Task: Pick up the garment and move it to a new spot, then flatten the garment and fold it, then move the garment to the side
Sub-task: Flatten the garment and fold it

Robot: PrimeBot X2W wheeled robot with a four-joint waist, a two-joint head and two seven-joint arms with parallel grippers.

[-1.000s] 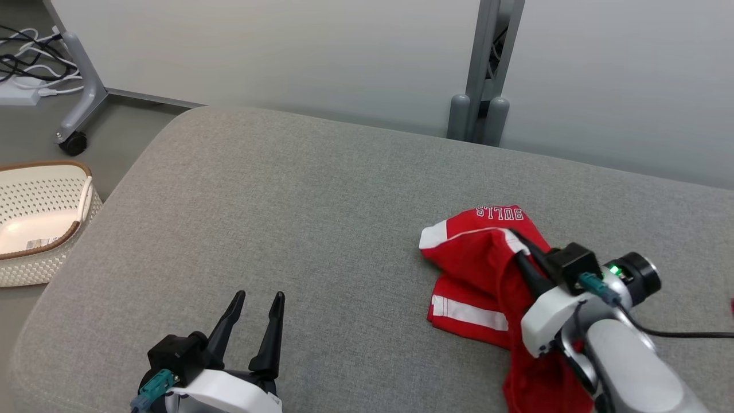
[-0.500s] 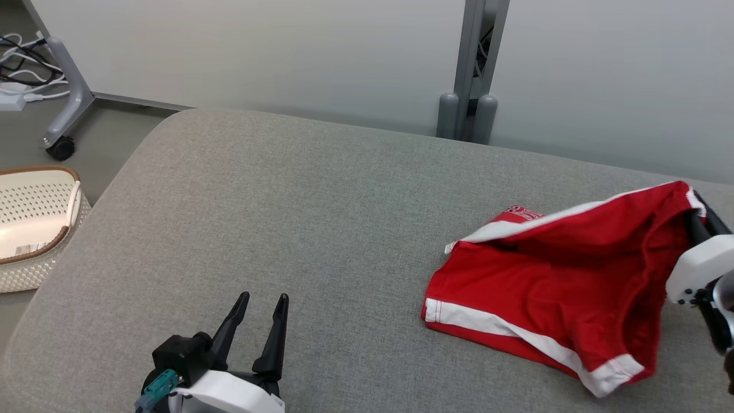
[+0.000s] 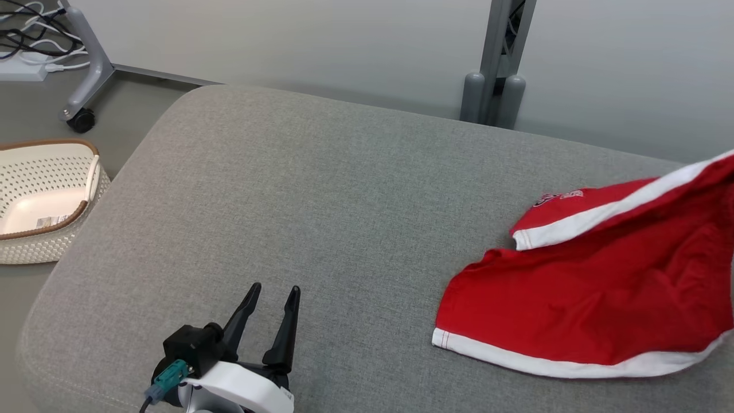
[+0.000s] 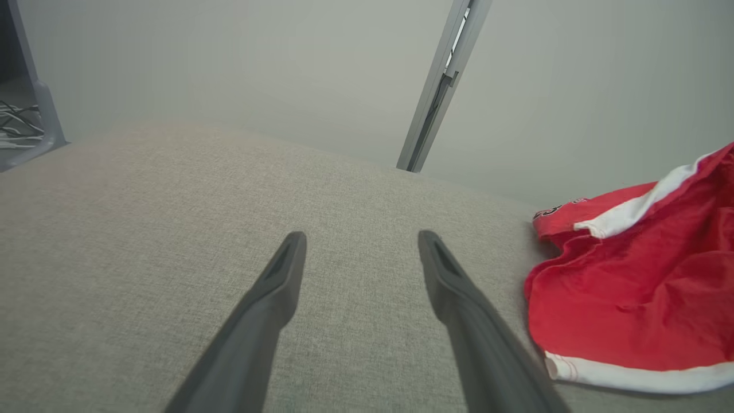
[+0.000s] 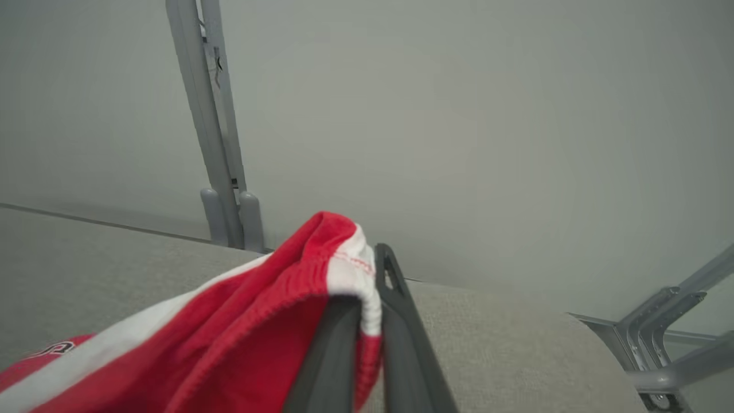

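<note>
One edge of the red garment [image 3: 573, 298] is pinched in the right hand [image 5: 370, 287], the rest lying on the cushion [image 3: 315, 201] below, so drag may tug it free; left hand [image 3: 274, 287] spread.

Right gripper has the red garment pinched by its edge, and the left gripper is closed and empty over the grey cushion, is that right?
No. The left gripper is open, not closed: the left wrist view shows its fingers spread over the grey cushion. The rest holds: the right gripper pinches the red garment by its edge.
</note>
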